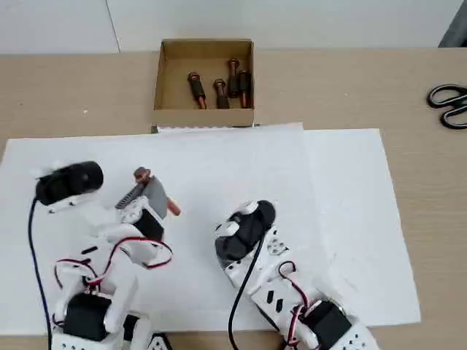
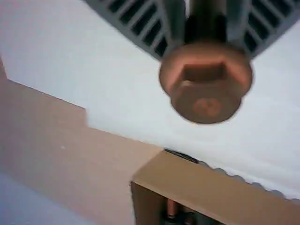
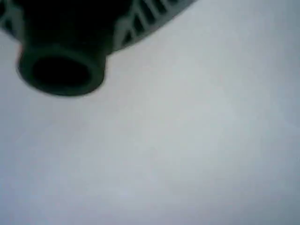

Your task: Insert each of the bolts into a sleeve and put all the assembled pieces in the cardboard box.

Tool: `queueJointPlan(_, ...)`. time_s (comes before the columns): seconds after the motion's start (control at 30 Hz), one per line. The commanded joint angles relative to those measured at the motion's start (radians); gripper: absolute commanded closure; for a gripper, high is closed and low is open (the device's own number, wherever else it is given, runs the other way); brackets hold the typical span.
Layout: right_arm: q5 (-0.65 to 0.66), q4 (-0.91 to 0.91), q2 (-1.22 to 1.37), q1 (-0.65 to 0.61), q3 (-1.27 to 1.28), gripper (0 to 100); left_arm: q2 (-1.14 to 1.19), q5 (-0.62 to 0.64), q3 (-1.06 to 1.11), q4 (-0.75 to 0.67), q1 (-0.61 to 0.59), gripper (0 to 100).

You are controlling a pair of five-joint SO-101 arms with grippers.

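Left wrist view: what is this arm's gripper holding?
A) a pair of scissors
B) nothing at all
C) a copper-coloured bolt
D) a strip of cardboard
C: a copper-coloured bolt with a hexagonal head sits clamped in the left gripper, its head facing the wrist camera.

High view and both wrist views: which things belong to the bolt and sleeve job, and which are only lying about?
Job in hand:
- bolt, held in the left claw
- sleeve, held in the right claw
- cardboard box
- assembled pieces inside it

Lying about:
- scissors on the table's far edge
- white paper under the arms
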Motion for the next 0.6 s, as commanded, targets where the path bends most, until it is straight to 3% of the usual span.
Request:
queueJointPlan(0.0, -0.003, -0.065, -0.013, -0.038, 0.003, 99.7, -0.098, 0.008, 0.038, -0.051, 0.104, 100)
queueJointPlan(0.2, -0.003, -0.071, -0.013, -0.076, 0.008, 99.7, -0.258, 0.048, 0.125, -0.046, 0.241, 100)
queueJointPlan(0.57, -0.003, -0.073, -0.013, -0.071, 0.000, 99.7, -0.265, 0.046, 0.153, -0.034, 0.255, 100)
